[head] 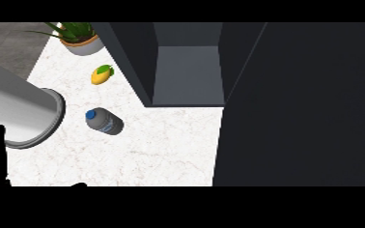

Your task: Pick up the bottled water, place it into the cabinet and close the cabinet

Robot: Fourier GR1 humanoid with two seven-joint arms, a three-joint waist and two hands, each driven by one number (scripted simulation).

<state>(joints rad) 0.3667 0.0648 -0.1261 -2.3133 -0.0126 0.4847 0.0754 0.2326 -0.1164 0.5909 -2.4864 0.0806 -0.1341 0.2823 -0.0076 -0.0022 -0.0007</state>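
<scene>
The water bottle [105,121] stands on the white marble counter [164,149], left of centre, its blue cap towards me. The dark cabinet [189,75] is open behind it, showing a grey shelf inside. Its side wall is at its left and a large dark door [292,106] fills the right of the view. A grey round object with a dark rim stands at the left edge, a little left of the bottle and apart from it. No hand shows. The right arm is out of sight.
A yellow-green mango [102,74] lies on the counter behind the bottle. A potted plant [80,39] stands at the back left corner. The counter's left edge runs just behind the grey round object.
</scene>
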